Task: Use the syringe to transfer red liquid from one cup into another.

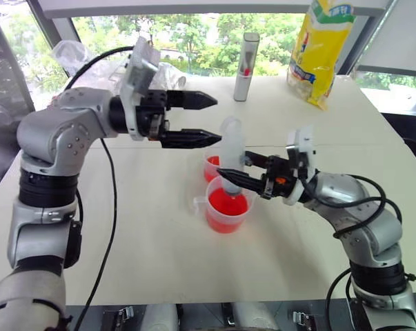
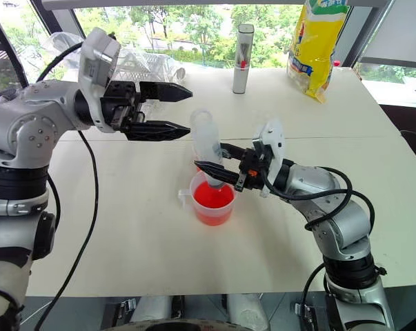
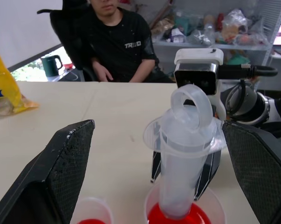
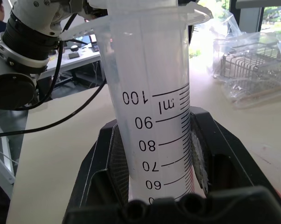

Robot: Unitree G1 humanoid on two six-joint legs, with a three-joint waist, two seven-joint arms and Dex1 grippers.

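The syringe [image 1: 232, 148] stands upright, its tip down just above the red liquid [image 1: 227, 203] of the larger handled cup [image 1: 218, 222] at mid-table. Its plunger ring sits just above the barrel's flange, and the barrel [image 4: 154, 116] looks clear. My right gripper [image 1: 233, 164] is shut on the syringe's mid-barrel, reaching in from the right. My left gripper [image 1: 219, 119] hangs open just left of the syringe's top, level with the plunger ring [image 3: 189, 105], not touching it. The smaller cup [image 1: 212, 167], with a little red liquid, stands right behind the big one, towards the left.
At the table's far side stand an upright white-grey tube [image 1: 246, 65] and a yellow bag [image 1: 321, 48]. Clear plastic bags [image 2: 149, 65] lie at the back left. A person [image 3: 117, 42] sits across the table, beside a green mug [image 3: 51, 65].
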